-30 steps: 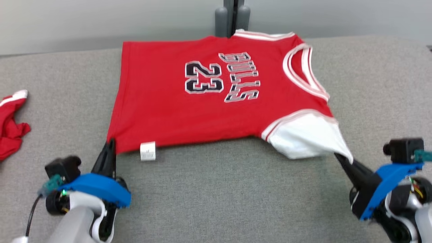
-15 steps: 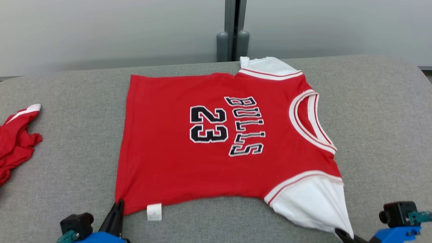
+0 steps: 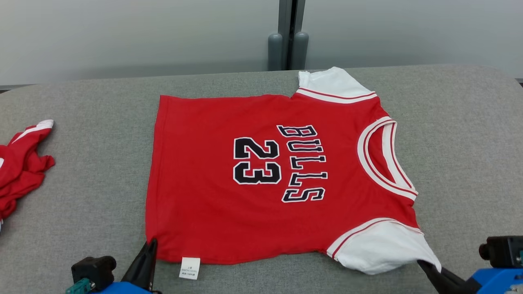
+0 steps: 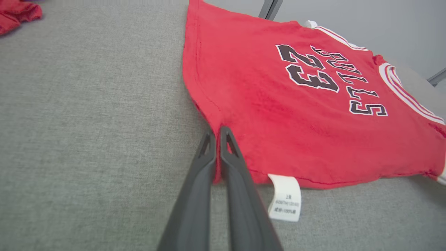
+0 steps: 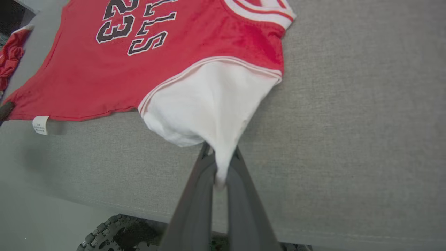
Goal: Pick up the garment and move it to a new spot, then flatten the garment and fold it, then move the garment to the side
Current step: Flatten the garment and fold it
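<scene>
The garment is a red shirt with two white sleeves, a white ring at the neck, and black "BULLS" and "23" on it. There is one, and it lies flat in the middle of the grey counter. One small white tag hangs at its near edge. There are two tools. The left tool pinches the red bottom corner tight. The right tool pinches the near white sleeve tight. One more red cloth sits crumpled at the left side.

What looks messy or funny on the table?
The red jersey lies mostly flat, but its near white sleeve is stretched into a point in the right gripper. Another red garment sits crumpled on the table, far left.
</scene>
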`<state>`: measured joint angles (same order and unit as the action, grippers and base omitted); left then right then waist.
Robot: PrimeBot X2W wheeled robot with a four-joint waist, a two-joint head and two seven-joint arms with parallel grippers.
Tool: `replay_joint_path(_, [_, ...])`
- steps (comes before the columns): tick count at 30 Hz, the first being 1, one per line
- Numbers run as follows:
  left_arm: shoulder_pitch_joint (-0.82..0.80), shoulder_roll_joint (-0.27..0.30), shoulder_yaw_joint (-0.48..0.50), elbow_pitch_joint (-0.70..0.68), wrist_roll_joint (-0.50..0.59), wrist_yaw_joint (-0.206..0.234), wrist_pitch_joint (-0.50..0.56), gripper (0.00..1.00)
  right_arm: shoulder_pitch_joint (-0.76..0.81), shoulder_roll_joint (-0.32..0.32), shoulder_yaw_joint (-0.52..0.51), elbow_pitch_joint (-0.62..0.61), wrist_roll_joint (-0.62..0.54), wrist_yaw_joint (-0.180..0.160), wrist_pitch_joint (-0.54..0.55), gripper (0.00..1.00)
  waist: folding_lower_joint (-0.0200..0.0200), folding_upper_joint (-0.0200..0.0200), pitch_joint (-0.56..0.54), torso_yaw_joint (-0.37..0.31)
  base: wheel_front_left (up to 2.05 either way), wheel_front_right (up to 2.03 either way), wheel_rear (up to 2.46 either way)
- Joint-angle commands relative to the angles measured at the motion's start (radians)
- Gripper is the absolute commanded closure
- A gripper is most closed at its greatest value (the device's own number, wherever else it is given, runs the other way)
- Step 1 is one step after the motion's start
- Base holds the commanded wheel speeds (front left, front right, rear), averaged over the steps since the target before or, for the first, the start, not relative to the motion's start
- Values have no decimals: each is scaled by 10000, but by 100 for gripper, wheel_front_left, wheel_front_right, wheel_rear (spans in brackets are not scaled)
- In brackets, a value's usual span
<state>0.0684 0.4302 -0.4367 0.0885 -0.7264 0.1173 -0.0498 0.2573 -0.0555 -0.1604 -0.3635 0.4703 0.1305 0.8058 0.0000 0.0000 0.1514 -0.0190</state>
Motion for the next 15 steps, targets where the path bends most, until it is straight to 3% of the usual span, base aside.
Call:
replay_joint_path(1, [-299,18,-40,-145,22,40,82,100,-279,-39,43,-80,-131,5,-109,100,0,0,9,-17,0,0,0])
replay_joint_path(8, [-1090,-290,-67,-374,-215,-85,407,100,-1525,-457,175,52,-313,5,-460,100,0,0,101,-7,0,0,0])
replay_joint_path(15, [-2215,-762,233,526,-499,-413,-5,100,-3047,-1293,675,922,-214,3,-933,100,0,0,496,80,0,0,0])
